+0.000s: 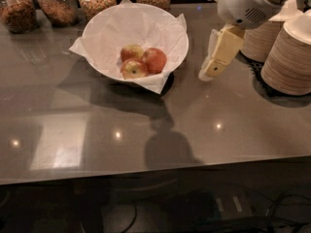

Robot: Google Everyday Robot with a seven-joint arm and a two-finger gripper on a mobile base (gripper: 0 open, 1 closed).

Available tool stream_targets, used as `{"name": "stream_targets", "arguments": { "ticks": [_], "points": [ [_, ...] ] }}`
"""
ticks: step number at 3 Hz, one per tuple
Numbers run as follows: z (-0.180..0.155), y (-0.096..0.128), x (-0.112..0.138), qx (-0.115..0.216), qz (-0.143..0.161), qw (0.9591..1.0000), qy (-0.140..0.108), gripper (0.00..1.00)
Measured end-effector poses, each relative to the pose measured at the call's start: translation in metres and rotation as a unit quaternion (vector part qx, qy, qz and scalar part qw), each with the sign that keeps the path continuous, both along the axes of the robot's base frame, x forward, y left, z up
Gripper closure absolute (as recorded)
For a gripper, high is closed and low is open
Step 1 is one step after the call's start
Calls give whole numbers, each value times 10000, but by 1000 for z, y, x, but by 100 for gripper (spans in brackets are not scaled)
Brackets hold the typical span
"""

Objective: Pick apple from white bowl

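The white bowl [99, 30], wide and lined with crumpled white paper, stands on the grey counter at the back left. Three apples lie in it. The apple [155, 60], the largest and reddest, is on the right of the group. An apple with a yellow-green patch [131, 51] lies behind it, and a smaller yellow-and-red apple [134, 69] lies in front. My gripper [208, 73], cream-yellow under a white wrist, hangs above the counter just right of the bowl's rim, pointing down and left. It touches nothing.
Stacked beige paper bowls [290, 57] stand at the right edge, with a second stack [262, 39] behind my arm. Several glass jars of grains [58, 4] line the back. The counter's front edge [155, 171] runs across the lower part of the view.
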State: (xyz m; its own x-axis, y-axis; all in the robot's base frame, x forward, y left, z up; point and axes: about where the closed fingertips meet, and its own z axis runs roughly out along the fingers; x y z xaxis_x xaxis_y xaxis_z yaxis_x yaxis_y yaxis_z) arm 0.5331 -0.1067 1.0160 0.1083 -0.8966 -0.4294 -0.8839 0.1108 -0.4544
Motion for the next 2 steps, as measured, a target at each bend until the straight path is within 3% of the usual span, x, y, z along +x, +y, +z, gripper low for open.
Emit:
{"name": "stream_targets", "arguments": {
  "ticks": [1,2],
  "points": [
    [-6,23,36,-83,270,9996,-28,0],
    [-21,60,95,-242,466,9986,5,0]
  ]
}}
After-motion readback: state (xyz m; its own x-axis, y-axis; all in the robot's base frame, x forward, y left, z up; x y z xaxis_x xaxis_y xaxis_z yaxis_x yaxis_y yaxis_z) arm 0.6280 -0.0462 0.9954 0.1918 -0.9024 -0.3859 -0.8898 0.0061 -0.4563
